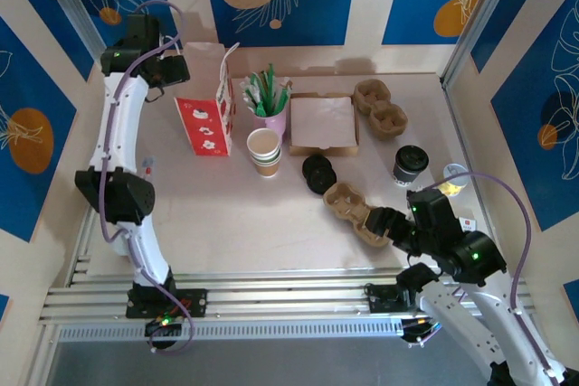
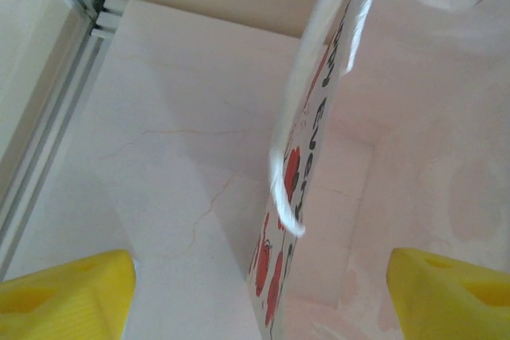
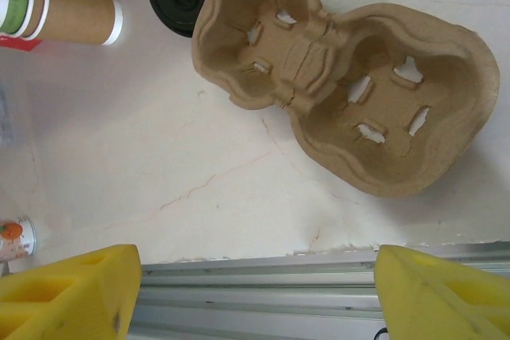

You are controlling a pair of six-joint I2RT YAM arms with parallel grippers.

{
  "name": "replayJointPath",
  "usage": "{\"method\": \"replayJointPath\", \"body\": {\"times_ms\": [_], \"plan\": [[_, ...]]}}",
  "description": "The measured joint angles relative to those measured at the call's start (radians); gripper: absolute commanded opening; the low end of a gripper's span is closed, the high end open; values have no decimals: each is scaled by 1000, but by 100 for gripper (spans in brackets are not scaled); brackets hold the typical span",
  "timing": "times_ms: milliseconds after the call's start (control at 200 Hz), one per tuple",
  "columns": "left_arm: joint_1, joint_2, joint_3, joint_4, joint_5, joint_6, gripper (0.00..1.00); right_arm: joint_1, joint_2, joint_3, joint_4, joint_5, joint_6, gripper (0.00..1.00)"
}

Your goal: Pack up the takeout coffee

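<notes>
Top view: nothing is packed yet. The bag [image 1: 206,108] stands back left with the left gripper [image 1: 176,70] at its rim. The lidded cup [image 1: 410,164] sits on the table [image 1: 226,223]. The carrier [image 1: 348,205] lies empty just before the right gripper [image 1: 380,221].

Left wrist: fingers [image 2: 72,292] are spread, straddling the bag's wall without pinching it.

Right wrist: fingers [image 3: 72,292] are spread, the carrier ahead and unheld.

Loading the cup, carrier and bag is all left to do, I judge.
</notes>
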Motion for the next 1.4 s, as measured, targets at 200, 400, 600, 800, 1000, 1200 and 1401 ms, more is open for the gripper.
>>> {"method": "replayJointPath", "body": {"times_ms": [200, 400, 600, 800, 1000, 1200, 1401], "plan": [[0, 88, 40, -19, -5, 15, 67, 63, 8, 6, -3, 18, 2, 77], [0, 125, 69, -22, -13, 19, 53, 144, 42, 6, 3, 50, 18, 77], [3, 131, 85, -26, -13, 18, 34, 225, 78, 8, 4, 108, 38, 76], [4, 138, 87, -28, -12, 18, 16, 282, 95, 13, 4, 150, 59, 76], [10, 134, 87, -36, -7, 9, 0, 320, 97, 18, -5, 186, 74, 76], [13, 11, 9, -40, 18, -13, 0, 340, 125, 34, -7, 211, 76, 76], [13, -241, -62, -37, 32, -29, 0, 355, 141, 63, -15, 226, 64, 76]]}}
